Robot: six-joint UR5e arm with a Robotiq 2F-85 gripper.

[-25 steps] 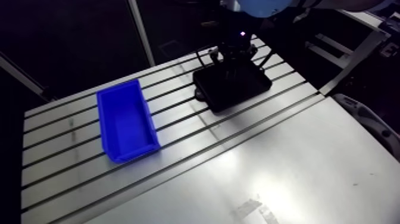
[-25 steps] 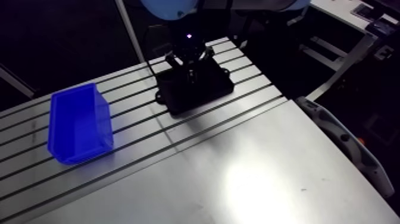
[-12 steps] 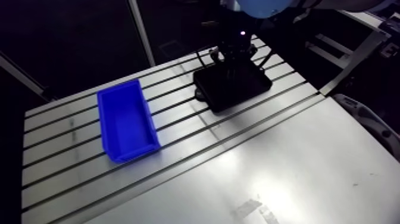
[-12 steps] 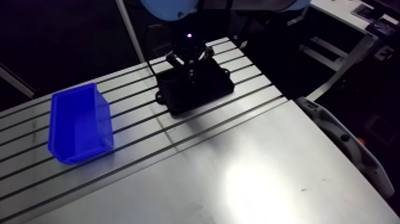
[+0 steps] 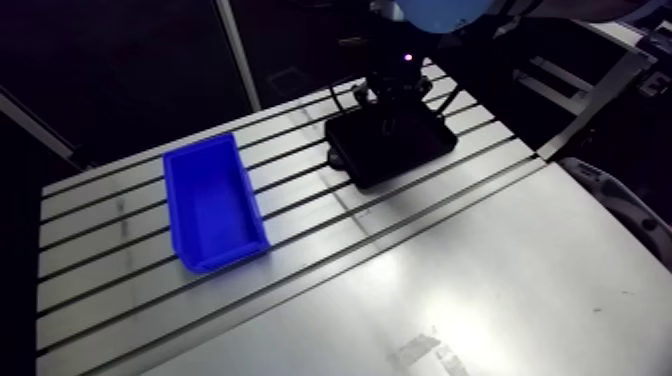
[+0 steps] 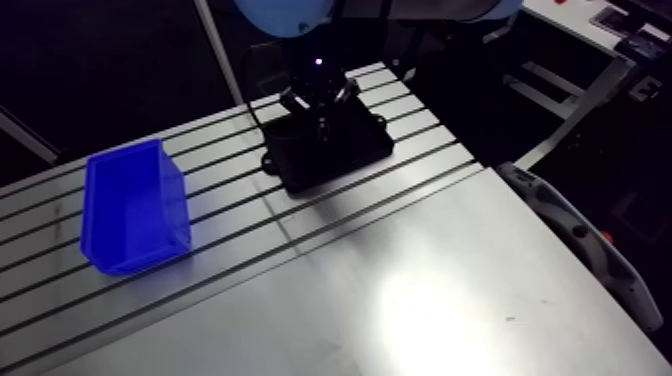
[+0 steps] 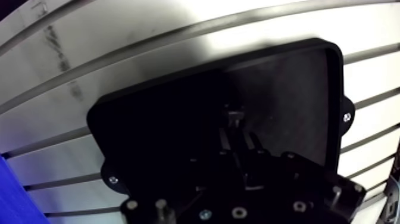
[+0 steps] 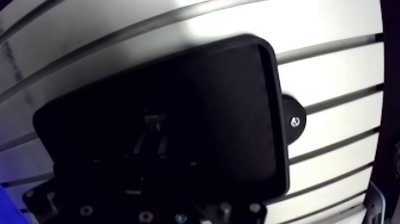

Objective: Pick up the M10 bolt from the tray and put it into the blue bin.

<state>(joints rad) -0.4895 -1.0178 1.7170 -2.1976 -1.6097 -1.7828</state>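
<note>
My gripper low over black rectangular plastic tray, upper centre of arm view; grip too dark to tell; blue plastic bin centre-left.

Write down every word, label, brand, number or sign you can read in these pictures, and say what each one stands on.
No text can be read in any view.
blue bin: plain, no label shows.
black tray: no print shows.
table: only dark smudges in the wrist view, not letters.
</note>
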